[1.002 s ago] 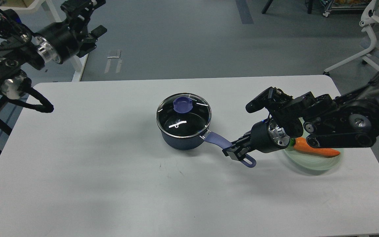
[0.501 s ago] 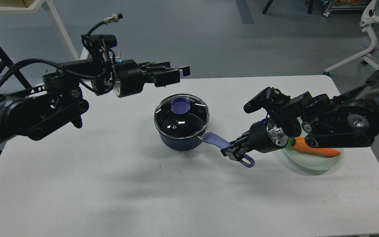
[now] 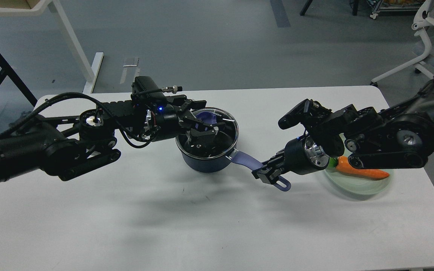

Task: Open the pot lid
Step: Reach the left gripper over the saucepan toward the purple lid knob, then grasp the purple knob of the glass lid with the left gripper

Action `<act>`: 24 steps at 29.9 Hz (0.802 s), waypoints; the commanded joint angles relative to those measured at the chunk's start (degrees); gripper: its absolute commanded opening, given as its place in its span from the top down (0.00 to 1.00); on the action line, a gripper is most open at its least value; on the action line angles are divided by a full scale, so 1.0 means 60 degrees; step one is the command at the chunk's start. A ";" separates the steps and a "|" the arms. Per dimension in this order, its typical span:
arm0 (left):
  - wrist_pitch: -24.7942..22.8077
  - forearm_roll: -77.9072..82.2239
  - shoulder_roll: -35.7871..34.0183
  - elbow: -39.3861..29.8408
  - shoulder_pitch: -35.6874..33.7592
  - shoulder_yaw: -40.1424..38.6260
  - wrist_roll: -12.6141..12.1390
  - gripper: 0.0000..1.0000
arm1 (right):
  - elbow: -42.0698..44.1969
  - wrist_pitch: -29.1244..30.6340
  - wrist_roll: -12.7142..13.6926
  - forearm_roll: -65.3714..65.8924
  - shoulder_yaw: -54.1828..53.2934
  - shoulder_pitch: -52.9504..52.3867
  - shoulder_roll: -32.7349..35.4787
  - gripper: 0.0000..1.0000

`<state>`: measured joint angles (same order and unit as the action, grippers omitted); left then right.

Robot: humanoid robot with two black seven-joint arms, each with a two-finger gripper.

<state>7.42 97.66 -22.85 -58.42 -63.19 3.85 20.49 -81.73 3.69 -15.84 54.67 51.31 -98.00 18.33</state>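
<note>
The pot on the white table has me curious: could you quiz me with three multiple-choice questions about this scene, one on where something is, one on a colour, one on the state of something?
1. Where does the carrot lie?
A. inside the pot
B. on the pale green plate, right of the pot
C. on the floor

2. What colour is the lid knob?
A. red
B. yellow
C. purple-blue

3. What is the state of the glass lid?
A. seated on the pot
B. lying flat on the table
C. held high in the air

Answers:
1 B: the orange carrot rests on the plate by the right arm.
2 C: the knob matches the pot handle.
3 A: its rim rings the pot's top, with the left gripper over it.
</note>
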 commanded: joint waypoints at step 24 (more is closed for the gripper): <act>0.0771 -0.0135 0.0513 0.0947 0.0087 0.0809 0.0014 0.07 | 0.0057 -0.0015 -0.0011 -0.0030 -0.0026 -0.0013 -0.0155 0.72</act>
<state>11.89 96.88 -19.88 -52.81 -62.61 8.56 20.59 -81.41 3.61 -15.91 54.57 51.19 -98.09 17.58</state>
